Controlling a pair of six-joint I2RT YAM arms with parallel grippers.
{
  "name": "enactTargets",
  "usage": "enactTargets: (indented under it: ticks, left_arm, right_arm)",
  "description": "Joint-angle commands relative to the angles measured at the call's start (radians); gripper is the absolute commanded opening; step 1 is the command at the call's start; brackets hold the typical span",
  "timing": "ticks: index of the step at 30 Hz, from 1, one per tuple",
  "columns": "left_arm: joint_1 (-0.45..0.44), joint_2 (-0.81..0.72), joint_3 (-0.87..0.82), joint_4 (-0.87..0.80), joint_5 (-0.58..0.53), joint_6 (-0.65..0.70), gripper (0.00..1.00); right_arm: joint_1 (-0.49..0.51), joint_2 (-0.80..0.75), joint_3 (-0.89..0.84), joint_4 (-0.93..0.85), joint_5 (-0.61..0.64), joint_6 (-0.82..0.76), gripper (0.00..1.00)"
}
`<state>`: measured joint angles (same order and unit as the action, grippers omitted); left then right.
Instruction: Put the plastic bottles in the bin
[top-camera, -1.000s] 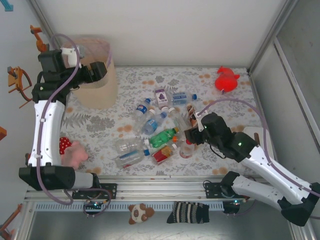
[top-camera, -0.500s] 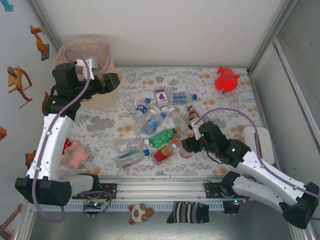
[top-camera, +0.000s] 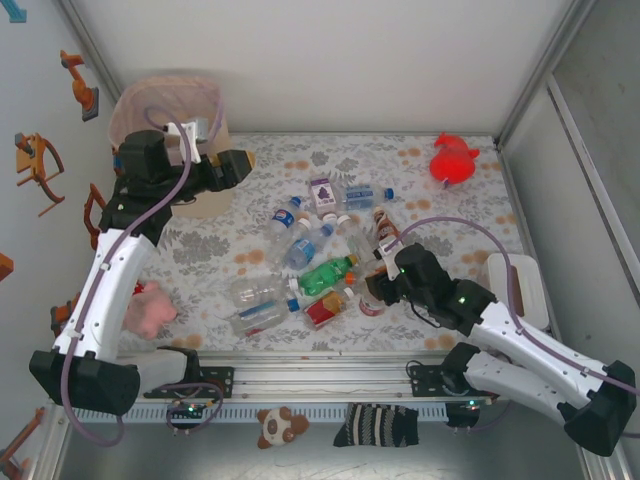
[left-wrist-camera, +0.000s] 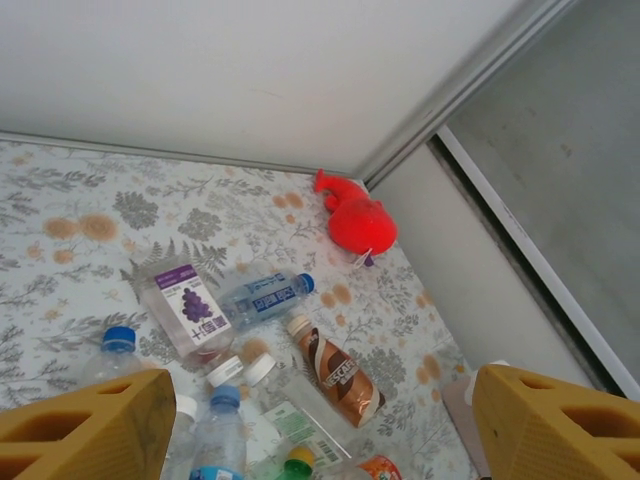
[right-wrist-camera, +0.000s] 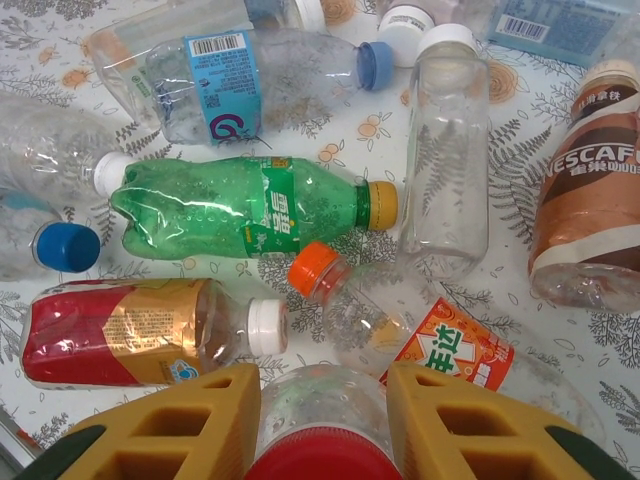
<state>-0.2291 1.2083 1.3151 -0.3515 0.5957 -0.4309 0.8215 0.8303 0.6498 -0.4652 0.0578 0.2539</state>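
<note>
Several plastic bottles lie in a pile mid-table: a green one (top-camera: 328, 274) (right-wrist-camera: 250, 210), a red-and-gold-labelled one (top-camera: 322, 310) (right-wrist-camera: 110, 330), a brown Nescafe one (top-camera: 383, 225) (left-wrist-camera: 340, 375) and an orange-capped one (right-wrist-camera: 400, 320). At the pile's near edge my right gripper (top-camera: 378, 285) (right-wrist-camera: 320, 375) is shut on a clear bottle with a red band (right-wrist-camera: 320, 405), its yellow fingers (right-wrist-camera: 190, 425) pressed on both sides. My left gripper (top-camera: 235, 165) (left-wrist-camera: 330, 430) hangs open and empty just right of the beige bin (top-camera: 150, 92), looking down at the pile.
A red plush toy (top-camera: 453, 160) (left-wrist-camera: 355, 215) lies at the back right. A pink plush (top-camera: 148, 305) sits by the left arm. A white block (top-camera: 515, 285) rests near the right wall. Metal frame posts and walls close in the table.
My right gripper dropped onto the red-banded bottle and closed on it. My left gripper swung rightward, away from above the bin, staying open.
</note>
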Motion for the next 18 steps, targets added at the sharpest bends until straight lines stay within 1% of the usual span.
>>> enactTargets:
  ticks: [1, 6, 8, 14, 18]
  left_arm:
    - [-0.024, -0.02, -0.01, 0.05, 0.038, 0.028, 0.77]
    - [-0.048, -0.045, -0.073, 0.159, 0.126, 0.045, 0.77]
    - [-0.06, -0.053, -0.091, 0.181, 0.144, 0.063, 0.77]
    - [-0.108, -0.047, -0.108, 0.144, 0.233, 0.16, 0.77]
    - [-0.17, -0.074, -0.154, 0.141, 0.273, 0.27, 0.77]
  right_arm:
    - [0.006, -0.02, 0.056, -0.036, 0.029, 0.006, 0.3]
    - [0.007, -0.019, 0.159, -0.11, 0.03, 0.021, 0.28]
    - [0.006, -0.006, 0.207, -0.138, 0.023, 0.026, 0.28]
    - [0.006, 0.055, 0.355, -0.193, -0.02, 0.032, 0.27]
    - [0.007, 0.11, 0.442, -0.203, -0.069, 0.037, 0.27]
